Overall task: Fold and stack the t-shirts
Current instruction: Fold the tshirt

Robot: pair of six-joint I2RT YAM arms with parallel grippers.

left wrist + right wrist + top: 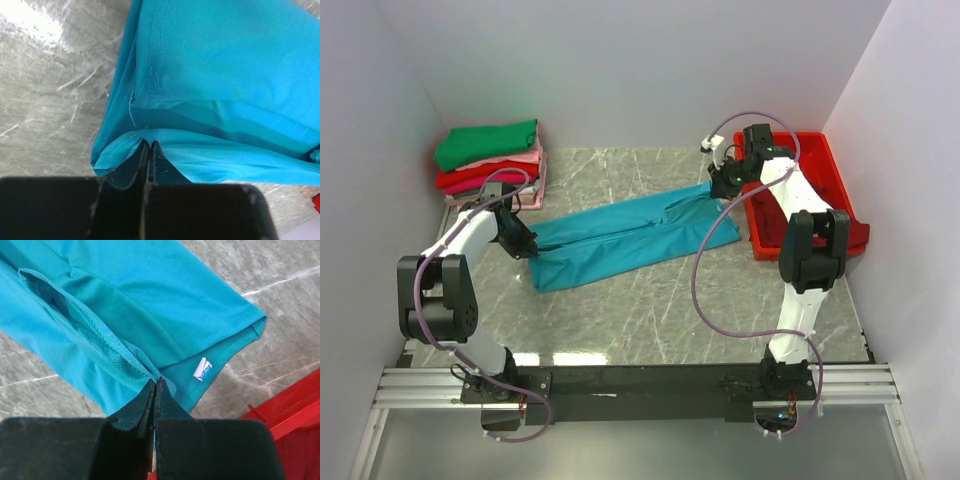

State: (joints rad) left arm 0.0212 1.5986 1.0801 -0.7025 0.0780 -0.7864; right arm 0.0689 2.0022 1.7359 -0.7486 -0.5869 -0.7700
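Observation:
A teal-blue t-shirt (630, 235) lies folded lengthwise in a long band across the middle of the table. My left gripper (527, 247) is shut on its left end. In the left wrist view the fingertips (149, 144) pinch the stitched hem of the teal cloth (225, 75). My right gripper (719, 184) is shut on the shirt's right end, near the tray. In the right wrist view it (156, 383) grips a thin edge of the teal cloth (150, 300) beside a small white label (202, 369). Folded t-shirts are stacked at the back left, green (485, 143) on top, pink (515, 160) and red (480, 178) beneath.
A rigid red plastic tray (820, 150) stands at the right by the wall, its corner (285, 405) close to my right gripper. White walls enclose the marble table (650, 310) on three sides. A purple cable (698, 290) loops off the right arm.

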